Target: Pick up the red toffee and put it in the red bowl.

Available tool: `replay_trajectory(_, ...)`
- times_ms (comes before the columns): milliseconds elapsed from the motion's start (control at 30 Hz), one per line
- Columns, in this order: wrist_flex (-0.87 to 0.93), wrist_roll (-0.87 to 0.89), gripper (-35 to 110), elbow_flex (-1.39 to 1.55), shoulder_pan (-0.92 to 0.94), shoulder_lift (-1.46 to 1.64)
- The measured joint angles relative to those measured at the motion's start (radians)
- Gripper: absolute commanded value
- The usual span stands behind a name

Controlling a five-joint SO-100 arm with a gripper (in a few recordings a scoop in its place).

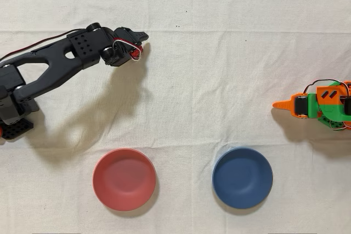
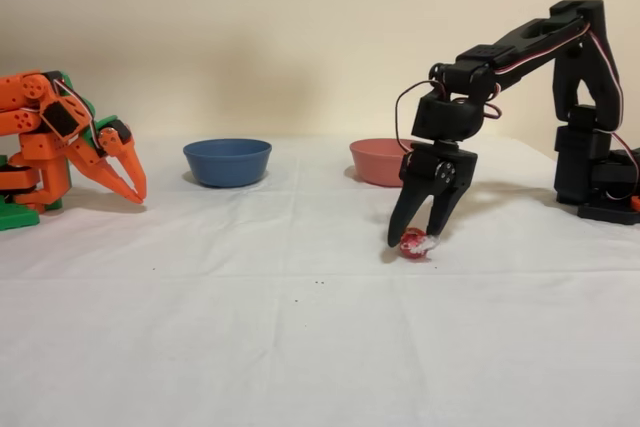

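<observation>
In the fixed view the black arm reaches out from its base at the right and points its hand straight down at the white cloth-covered tabletop. The two fingers stand apart, their tips low at the cloth, and the red toffee lies between them on the tabletop, its clear wrapper end showing beside the right fingertip. Whether the fingers touch the candy cannot be told. Behind the hand sits the red bowl, and farther left the blue bowl, both upright and well apart from the toffee.

In the overhead view the hand sits toward the upper left, with a glimpse of red under its tip. The red bowl lies below it near the bottom edge, the blue bowl to its right. The idle orange arm rests at the right edge.
</observation>
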Motion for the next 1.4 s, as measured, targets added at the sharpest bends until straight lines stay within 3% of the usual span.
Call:
replay_trajectory(467, 0.005, -0.023, 30, -0.012, 0.003, -0.023)
replay_trajectory(933, 0.005, -0.029, 10, -0.044, 0.003, -0.049)
replay_trajectory(1400, 0.029, -0.049, 8, -0.057, 0.032, -0.058)
